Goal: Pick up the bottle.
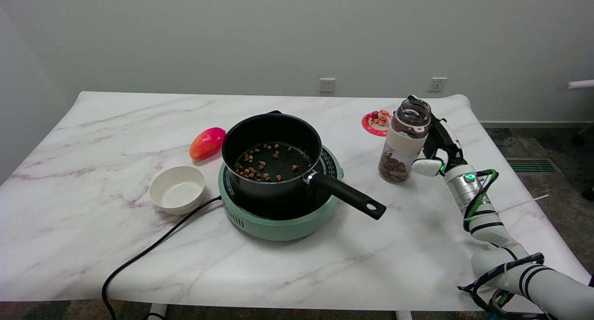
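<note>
My right hand (435, 149) is open beside the clear bottle (404, 141) at the right side of the white marble-patterned table (93, 208); the bottle stands upright, open-topped, with brown pieces at its bottom. No writing on it is legible. Left of it, a black pot (271, 150) sits on a green cooker (278, 218). Beyond, a gray wall carries 2 sockets (327, 85).
</note>
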Tool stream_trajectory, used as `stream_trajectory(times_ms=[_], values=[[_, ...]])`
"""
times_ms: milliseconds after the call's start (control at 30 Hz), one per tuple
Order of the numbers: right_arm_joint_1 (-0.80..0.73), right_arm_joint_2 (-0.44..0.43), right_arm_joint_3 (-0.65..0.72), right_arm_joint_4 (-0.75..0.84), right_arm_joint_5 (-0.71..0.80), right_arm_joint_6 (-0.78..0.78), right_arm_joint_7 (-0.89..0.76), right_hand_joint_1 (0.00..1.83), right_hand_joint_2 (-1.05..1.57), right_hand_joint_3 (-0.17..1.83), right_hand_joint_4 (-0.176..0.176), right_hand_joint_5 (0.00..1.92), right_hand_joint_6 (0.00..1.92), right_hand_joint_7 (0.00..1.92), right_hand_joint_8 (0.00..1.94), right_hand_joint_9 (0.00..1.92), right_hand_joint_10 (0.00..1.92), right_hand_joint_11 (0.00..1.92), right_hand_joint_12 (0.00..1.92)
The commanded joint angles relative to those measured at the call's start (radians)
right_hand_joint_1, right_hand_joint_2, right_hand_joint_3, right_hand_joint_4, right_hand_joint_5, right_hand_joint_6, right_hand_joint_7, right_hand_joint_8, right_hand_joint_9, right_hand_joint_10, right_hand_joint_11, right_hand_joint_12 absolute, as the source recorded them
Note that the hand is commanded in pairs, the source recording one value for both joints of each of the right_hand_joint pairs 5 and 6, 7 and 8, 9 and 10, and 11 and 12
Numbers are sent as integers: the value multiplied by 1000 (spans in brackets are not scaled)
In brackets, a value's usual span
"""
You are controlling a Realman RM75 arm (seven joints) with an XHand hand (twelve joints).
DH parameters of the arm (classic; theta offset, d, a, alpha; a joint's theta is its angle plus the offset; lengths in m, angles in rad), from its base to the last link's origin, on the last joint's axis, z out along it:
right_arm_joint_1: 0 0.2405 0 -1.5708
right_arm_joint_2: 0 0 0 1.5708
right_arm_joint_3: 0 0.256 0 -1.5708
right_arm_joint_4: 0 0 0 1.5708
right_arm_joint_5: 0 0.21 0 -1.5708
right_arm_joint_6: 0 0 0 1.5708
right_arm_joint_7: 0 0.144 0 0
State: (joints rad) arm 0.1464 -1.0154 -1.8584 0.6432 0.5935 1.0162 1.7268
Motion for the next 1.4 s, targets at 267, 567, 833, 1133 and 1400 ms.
stream_trajectory(times_ms=[267, 567, 833, 1133, 1400], values=[[11, -10, -11, 9, -11, -9, 1, 1408, -435, 889, 0, 251, 251, 540, 540, 515, 515, 414, 414], [16, -10, -11, 9, -20, -17, 1, 1459, 3, 738, 0, 415, 415, 740, 740, 807, 807, 463, 463], [18, -10, -11, 9, -21, -23, 1, 1501, 150, 762, 0, 775, 775, 1191, 1191, 1030, 1030, 705, 705], [24, -10, -11, 8, -21, -38, 1, 1523, 324, 933, 0, 1293, 1293, 1405, 1405, 1196, 1196, 933, 933], [33, -10, -11, 5, -21, -52, 1, 1517, 526, 752, 0, 1596, 1596, 1439, 1439, 1233, 1233, 1025, 1025]])
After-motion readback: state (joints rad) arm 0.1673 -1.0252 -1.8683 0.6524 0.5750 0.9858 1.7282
